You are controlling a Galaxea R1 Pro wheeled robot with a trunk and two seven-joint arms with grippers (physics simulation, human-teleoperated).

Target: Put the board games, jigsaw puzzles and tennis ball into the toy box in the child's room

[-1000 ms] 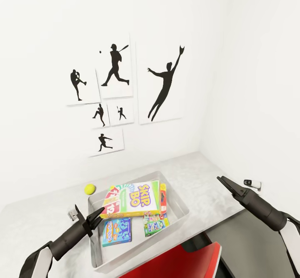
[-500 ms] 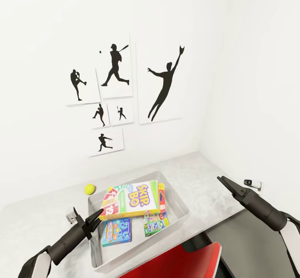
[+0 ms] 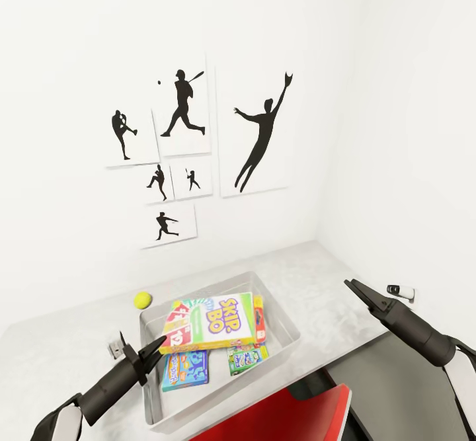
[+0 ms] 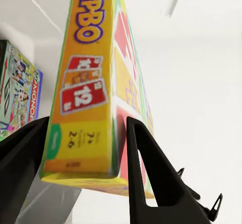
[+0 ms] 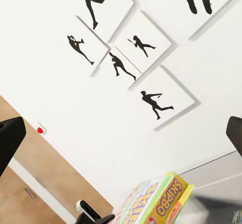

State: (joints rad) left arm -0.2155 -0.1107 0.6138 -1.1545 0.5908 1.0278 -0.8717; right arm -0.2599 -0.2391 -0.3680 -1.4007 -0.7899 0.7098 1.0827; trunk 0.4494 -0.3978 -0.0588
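Careful: your left gripper (image 3: 151, 350) has its fingers (image 4: 151, 168) closed on the Skip-Bo board game (image 3: 213, 321), which it holds tilted over the toy box (image 3: 284, 328) ahead. Clipping its near corner could tip it out.

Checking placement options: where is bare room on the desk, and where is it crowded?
Bare tabletop runs right of the toy box, toward the corner, and left of it below the tennis ball. Inside the box is crowded: Skip-Bo game over smaller boxes.

The yellow Skip-Bo board game box (image 4: 88, 83) stands edge-on between the black fingers (image 4: 151, 173) of the left end effector (image 4: 85, 148), with a Monopoly box (image 4: 20, 98) beside it.
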